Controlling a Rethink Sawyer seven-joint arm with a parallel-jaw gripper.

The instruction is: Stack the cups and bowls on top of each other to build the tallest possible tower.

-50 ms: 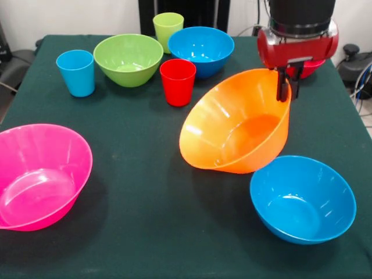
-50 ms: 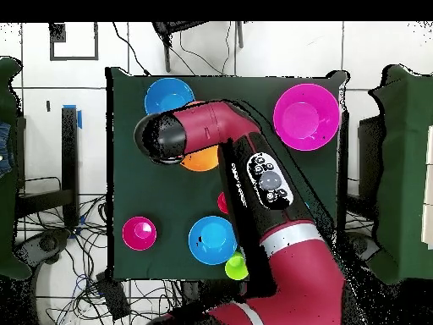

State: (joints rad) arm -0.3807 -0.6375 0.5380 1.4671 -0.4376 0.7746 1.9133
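Note:
My gripper point(image 1: 288, 84) is shut on the far right rim of the big orange bowl point(image 1: 232, 128). The bowl hangs tilted, its opening facing front-left and its low edge by the table. Beside it at the front right stands a blue bowl point(image 1: 302, 197), and the pink bowl point(image 1: 40, 174) is at the front left. Along the back are the light blue cup point(image 1: 77, 71), green bowl point(image 1: 128, 58), red cup point(image 1: 178, 81), lime green cup point(image 1: 168, 28) and a second blue bowl point(image 1: 200, 49). A small red bowl point(image 1: 311, 68) peeks out behind the gripper. No tower is in view.
The dark green table point(image 1: 139, 145) ends close to the pink bowl on the left and the blue bowl on the right. In the overhead view my arm point(image 2: 254, 169) covers the table's middle, hiding most of the orange bowl point(image 2: 200, 161). Cables lie on the floor around.

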